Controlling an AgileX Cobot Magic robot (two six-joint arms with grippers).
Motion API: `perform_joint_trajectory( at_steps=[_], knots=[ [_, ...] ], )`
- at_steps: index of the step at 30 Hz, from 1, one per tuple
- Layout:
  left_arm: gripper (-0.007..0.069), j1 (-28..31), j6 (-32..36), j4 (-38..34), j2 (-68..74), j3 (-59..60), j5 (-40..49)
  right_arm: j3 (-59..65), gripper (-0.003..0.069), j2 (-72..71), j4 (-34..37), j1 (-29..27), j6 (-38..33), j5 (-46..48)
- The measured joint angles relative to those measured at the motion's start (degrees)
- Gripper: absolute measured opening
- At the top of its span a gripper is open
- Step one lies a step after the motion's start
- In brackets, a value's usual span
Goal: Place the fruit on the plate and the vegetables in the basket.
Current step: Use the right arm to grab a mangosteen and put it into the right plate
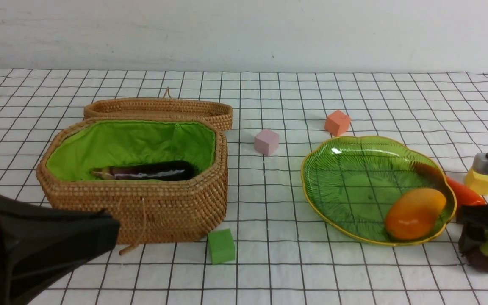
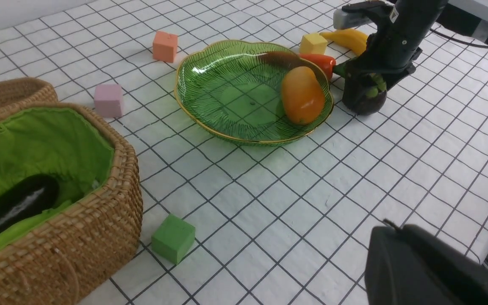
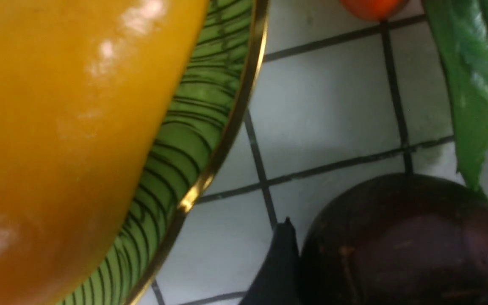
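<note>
Right pincer [image 1: 486,228]: jaws apart, set down over the mangosteen [image 1: 487,259] from above, one jaw on either side of its green cap.
Finger [image 3: 280,262]: dark tip hard by the mangosteen's purple flank; touching or just off it, cannot tell.
Mangosteen: upright on the checked cloth, just outside the near-right rim of the plate [image 1: 311,178].
Mango [image 1: 415,214]: lying in the plate's near-right side, close to the pincer.
Carrot [image 1: 462,192]: on the cloth just behind the pincer, between the plate rim and a yellow cube [image 1: 479,182].
Banana [image 2: 347,38]: on the cloth beyond the yellow cube.
Basket [image 1: 142,207]: open, well apart to the left, eggplant [image 1: 151,171] inside.
Left pincer [image 1: 104,231]: jaws together, empty, high in front of the basket.
</note>
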Motion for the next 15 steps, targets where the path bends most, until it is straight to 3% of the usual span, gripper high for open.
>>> perform_joint_trajectory(
  at_steps=[15],
  knots=[
    [-0.0013,0.0,0.0,0.0,-0.5,0.0,-0.3,-0.3,0.0581,1.7,-1.5,0.0,-0.7,-0.2]
  ],
)
